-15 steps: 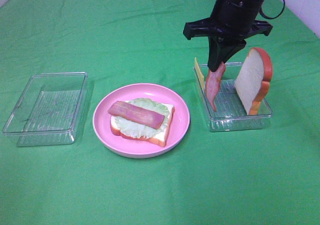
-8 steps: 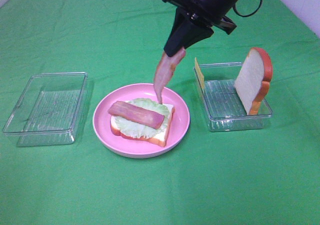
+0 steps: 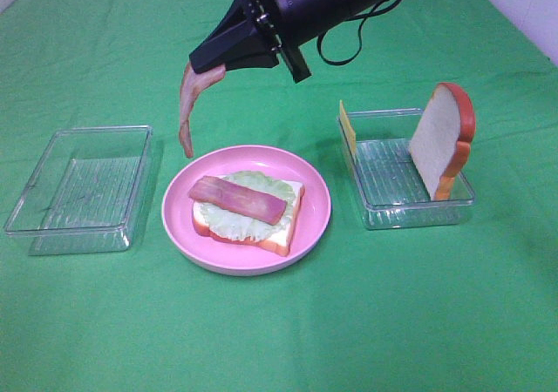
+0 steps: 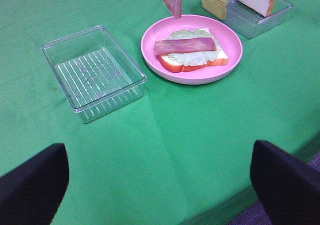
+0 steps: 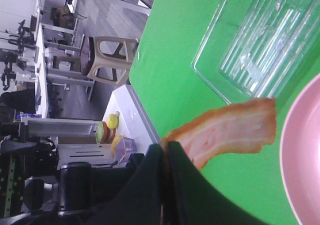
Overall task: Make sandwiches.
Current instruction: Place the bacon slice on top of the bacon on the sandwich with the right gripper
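Observation:
On the pink plate (image 3: 309,222) lies an open sandwich (image 3: 248,210): a bread slice with lettuce and one bacon strip on top. My right gripper (image 3: 207,64) has reached across to the plate's upper left and is shut on a second bacon strip (image 3: 187,106), which dangles above the cloth beside the plate rim. The right wrist view shows that strip (image 5: 227,134) pinched between the jaws. A bread slice (image 3: 442,139) stands upright in the right tray (image 3: 410,209), with a yellow cheese square (image 3: 347,127) leaning at its left wall. My left gripper (image 4: 160,182) is open, high over the near table edge.
An empty clear tray (image 3: 78,187) sits left of the plate. Green cloth covers the table. The right arm stretches over the table's upper middle. The table's near edge drops off close to the left gripper.
My right gripper lifted the bacon strip out of the right tray and carried it leftward over the plate to its upper left side. The left gripper has not moved.

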`<state>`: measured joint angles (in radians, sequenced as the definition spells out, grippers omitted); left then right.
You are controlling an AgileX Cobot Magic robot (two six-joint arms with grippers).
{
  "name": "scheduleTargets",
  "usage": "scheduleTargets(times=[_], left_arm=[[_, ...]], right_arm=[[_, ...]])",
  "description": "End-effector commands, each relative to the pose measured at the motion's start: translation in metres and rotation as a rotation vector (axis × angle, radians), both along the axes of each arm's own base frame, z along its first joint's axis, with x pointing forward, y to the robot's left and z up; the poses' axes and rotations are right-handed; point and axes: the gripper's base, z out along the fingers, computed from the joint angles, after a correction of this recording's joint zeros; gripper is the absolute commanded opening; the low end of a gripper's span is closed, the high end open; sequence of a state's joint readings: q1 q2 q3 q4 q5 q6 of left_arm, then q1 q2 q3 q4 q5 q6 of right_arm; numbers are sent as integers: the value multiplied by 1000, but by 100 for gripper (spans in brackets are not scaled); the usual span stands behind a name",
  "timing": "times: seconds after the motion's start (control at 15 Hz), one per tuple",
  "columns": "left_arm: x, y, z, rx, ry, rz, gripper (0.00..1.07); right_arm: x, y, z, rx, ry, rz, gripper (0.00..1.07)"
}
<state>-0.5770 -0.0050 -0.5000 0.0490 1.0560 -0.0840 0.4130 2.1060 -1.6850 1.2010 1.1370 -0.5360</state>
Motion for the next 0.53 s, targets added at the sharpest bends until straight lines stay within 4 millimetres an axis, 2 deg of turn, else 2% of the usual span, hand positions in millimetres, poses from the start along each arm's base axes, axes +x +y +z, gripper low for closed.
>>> scheduleTargets(times=[0.07, 0.13, 0.33, 0.4, 0.53], left_arm=[[-2, 1, 0, -15, -25, -5, 92], [-2, 1, 0, -15, -25, -5, 92], [-2, 1, 0, -15, -25, -5, 92], [-2, 1, 0, -15, -25, -5, 92], [-2, 1, 0, -15, -25, -5, 92]], right_arm=[[3, 18, -26, 0, 6, -24, 0], [5, 25, -41, -20, 13, -34, 0], [10, 22, -69, -105, 37, -46, 0], [13, 15, -83, -252, 40, -85, 0], [15, 10, -89, -351, 37, -110, 0]])
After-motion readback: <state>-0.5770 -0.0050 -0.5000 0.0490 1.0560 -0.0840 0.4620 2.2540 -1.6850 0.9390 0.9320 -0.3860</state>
